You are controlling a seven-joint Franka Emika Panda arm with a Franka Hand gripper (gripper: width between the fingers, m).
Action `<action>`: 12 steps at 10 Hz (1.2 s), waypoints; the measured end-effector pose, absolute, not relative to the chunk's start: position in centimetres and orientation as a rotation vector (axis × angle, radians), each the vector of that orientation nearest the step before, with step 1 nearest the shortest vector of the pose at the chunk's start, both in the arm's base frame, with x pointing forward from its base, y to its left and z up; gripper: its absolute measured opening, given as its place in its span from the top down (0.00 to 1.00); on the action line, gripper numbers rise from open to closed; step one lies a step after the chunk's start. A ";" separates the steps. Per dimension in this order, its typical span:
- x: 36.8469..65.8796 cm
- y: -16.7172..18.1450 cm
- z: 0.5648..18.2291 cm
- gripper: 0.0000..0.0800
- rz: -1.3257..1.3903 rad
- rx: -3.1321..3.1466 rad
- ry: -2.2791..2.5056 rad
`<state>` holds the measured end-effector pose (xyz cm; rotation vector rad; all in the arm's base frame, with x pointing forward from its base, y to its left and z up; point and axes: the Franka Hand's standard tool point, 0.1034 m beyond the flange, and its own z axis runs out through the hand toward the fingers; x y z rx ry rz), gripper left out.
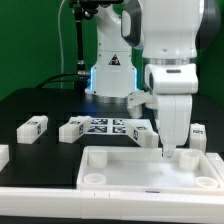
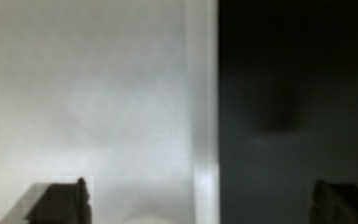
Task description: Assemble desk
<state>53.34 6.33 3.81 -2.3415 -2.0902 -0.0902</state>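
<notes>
The white desk tabletop, with a raised rim and round corner sockets, lies at the front of the black table. My gripper points straight down over its far rim, towards the exterior view's right. In the wrist view the tabletop fills one half and the black table the other. My gripper is open, its dark fingertips standing far apart at the frame corners with the tabletop's rim showing between them. White square legs lie loose: two legs at the left, a third leg just left of the gripper, and a fourth leg to its right.
The marker board lies flat behind the tabletop, in front of the robot base. Another white piece shows partly at the exterior view's left edge. A white border runs along the front.
</notes>
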 end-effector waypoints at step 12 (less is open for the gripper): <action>51.2 8.1 5.3 0.19 -0.163 -2.858 -1.261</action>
